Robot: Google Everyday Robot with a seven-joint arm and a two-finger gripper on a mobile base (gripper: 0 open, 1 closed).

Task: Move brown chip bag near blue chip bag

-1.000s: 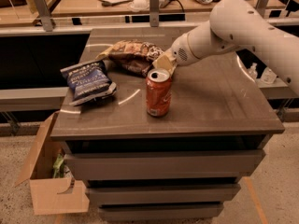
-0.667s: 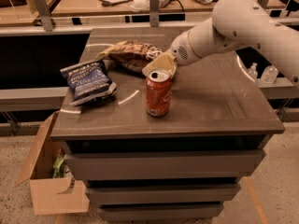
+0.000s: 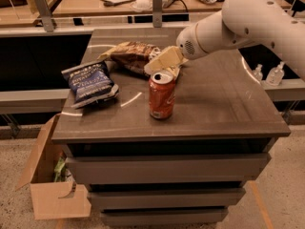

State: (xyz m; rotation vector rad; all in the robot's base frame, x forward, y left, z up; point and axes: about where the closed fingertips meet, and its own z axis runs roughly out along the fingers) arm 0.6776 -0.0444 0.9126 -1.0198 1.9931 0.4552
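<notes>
The brown chip bag [image 3: 129, 55] lies crumpled at the back middle of the dark table [image 3: 224, 104]. The blue chip bag [image 3: 88, 82] lies at the table's left edge, a short gap from the brown bag. My gripper [image 3: 159, 63] reaches in from the right on the white arm [image 3: 248, 18]. It sits at the brown bag's right end, just behind the red-orange soda can [image 3: 162, 95], and is open.
The soda can stands upright in front of the gripper, near the table's middle. An open cardboard box [image 3: 52, 185] sits on the floor at the left. A wooden counter [image 3: 95, 1] with papers runs behind. Two small bottles [image 3: 268, 73] stand at the right.
The gripper has risen slightly. The can and blue bag have not moved.
</notes>
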